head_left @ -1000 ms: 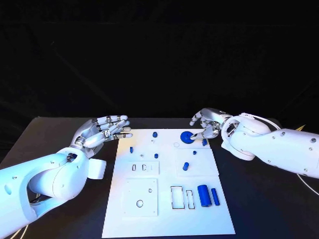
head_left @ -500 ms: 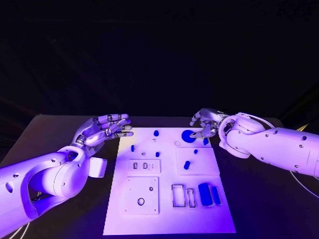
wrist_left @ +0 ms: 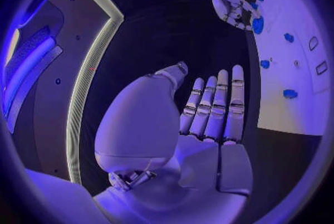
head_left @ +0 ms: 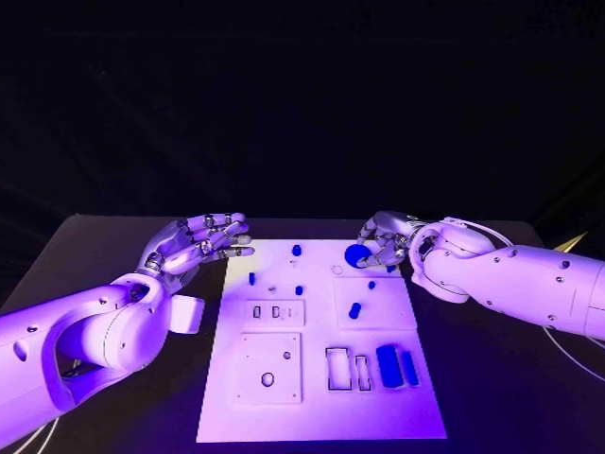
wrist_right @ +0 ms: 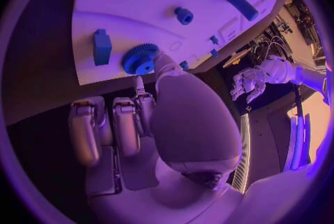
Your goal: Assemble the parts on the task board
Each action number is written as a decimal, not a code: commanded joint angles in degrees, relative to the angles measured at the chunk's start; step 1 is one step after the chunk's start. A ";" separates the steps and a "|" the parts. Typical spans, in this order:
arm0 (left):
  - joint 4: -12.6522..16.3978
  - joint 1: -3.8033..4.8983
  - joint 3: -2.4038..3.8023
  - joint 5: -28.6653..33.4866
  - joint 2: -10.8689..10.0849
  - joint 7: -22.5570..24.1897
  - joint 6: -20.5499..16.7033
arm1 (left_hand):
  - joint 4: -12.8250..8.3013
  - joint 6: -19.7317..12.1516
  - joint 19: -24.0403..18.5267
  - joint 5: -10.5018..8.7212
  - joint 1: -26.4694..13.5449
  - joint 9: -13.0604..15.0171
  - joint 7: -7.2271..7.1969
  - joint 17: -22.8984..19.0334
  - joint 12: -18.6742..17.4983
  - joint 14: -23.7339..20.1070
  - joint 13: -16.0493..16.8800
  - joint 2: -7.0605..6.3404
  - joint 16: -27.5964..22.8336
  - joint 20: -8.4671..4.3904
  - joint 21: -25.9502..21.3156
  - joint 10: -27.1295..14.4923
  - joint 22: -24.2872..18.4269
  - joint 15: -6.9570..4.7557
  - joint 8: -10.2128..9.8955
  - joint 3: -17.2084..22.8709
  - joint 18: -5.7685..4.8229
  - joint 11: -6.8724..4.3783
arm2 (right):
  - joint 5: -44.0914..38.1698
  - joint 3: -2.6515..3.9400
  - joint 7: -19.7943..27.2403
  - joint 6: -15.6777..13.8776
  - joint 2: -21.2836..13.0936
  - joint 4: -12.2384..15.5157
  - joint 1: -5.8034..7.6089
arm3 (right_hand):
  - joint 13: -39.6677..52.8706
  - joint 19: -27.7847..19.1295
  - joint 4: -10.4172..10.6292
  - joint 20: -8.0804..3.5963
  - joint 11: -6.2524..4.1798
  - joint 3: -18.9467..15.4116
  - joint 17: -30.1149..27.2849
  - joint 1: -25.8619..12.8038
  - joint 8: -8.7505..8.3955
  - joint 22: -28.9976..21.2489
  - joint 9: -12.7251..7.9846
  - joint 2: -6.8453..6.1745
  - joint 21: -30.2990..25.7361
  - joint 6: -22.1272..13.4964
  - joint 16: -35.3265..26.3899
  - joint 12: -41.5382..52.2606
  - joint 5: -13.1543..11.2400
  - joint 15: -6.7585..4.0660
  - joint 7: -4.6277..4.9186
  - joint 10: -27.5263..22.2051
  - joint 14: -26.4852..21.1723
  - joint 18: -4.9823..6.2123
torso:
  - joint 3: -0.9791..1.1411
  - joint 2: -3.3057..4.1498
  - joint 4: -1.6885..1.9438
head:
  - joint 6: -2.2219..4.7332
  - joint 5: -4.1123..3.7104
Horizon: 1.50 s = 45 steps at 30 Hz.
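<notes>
The table carries the board at the frame's centre. At the board's upper right, the right robot hand reaches down to the gear lying on the surface. Tilted, the gear could jam or slip from a light fingertip hold. The left robot hand hovers off the board's upper-left corner, empty, fingers apart and slightly curled, palm toward the board.
</notes>
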 commanded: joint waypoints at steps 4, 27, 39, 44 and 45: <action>0.06 0.08 0.05 0.11 0.08 0.25 0.94 | -0.01 -0.39 0.17 -0.31 -0.56 -0.07 3.32 0.13 0.09 -0.07 -0.05 -0.08 0.04 -0.14 0.23 0.11 0.03 0.31 0.13 0.30 0.66 0.24 | -0.42 0.00 -0.21 1.70 0.24 -0.35 -0.12 | 7.37 5.62 -0.01 0.21 0.04 0.38 12.08 -0.06 0.50 14.45 0.10 0.57 0.39 0.54 0.29 0.34 0.30 0.38 -0.07 0.38 5.57 -0.63 | 0.02 -0.01 -0.01 | -0.22 0.10; -0.23 0.08 0.05 0.11 0.24 0.17 1.11 | -0.09 -0.43 0.13 -0.31 -0.60 -0.08 3.32 0.17 0.07 -0.11 -0.05 -0.08 0.01 -0.13 0.23 0.08 0.01 0.31 0.13 0.38 0.66 0.24 | 0.84 -0.01 0.04 2.66 1.60 -2.46 -0.47 | 8.72 5.99 -0.37 0.12 -0.17 3.47 12.39 -0.32 0.97 15.07 -0.04 3.10 0.90 2.80 0.40 1.76 0.57 0.24 -0.26 1.51 5.62 -0.81 | 0.06 0.03 -0.06 | -0.56 0.01; -0.28 0.08 0.05 0.11 0.22 0.09 1.18 | -0.13 -0.43 0.11 -0.32 -0.63 -0.09 3.32 0.20 0.07 -0.11 -0.05 -0.08 0.00 -0.13 0.24 0.08 0.01 0.31 0.15 0.42 0.66 0.24 | -3.03 -0.05 0.48 -0.63 1.20 -0.85 -0.72 | 10.20 5.99 -1.88 -0.50 -1.03 11.15 12.73 1.83 1.26 15.07 -0.81 1.86 0.90 6.73 0.50 3.25 0.64 -0.49 -1.21 2.88 5.69 -0.81 | 0.05 -0.03 -0.02 | -0.67 -0.03; -0.37 0.07 0.05 0.11 0.26 0.09 1.23 | -0.15 -0.43 0.10 -0.32 -0.63 -0.09 3.32 0.22 0.07 -0.11 -0.05 -0.08 0.00 -0.13 0.24 0.08 0.00 0.31 0.15 0.44 0.66 0.24 | -4.25 -0.05 1.18 -4.18 0.95 0.45 -0.81 | 10.67 5.99 -1.91 -0.67 -1.20 12.65 12.82 1.06 1.30 15.07 -0.95 1.27 0.90 7.29 0.53 3.75 0.58 -0.65 -1.37 3.36 5.71 -0.81 | 0.07 -0.07 0.07 | -0.61 -0.02; -0.38 0.07 0.04 0.11 0.27 0.09 1.25 | -0.15 -0.43 0.10 -0.32 -0.63 -0.09 3.32 0.22 0.07 -0.11 -0.05 -0.08 0.00 -0.13 0.24 0.08 0.00 0.31 0.15 0.44 0.66 0.24 | -4.55 -0.05 1.29 -4.93 0.93 0.65 -0.81 | 10.76 5.99 -1.93 -0.69 -1.22 12.88 12.78 0.93 1.30 15.07 -0.97 1.17 0.90 7.37 0.51 3.84 0.57 -0.67 -1.40 3.45 5.70 -0.81 | 0.07 -0.06 0.08 | -0.60 -0.03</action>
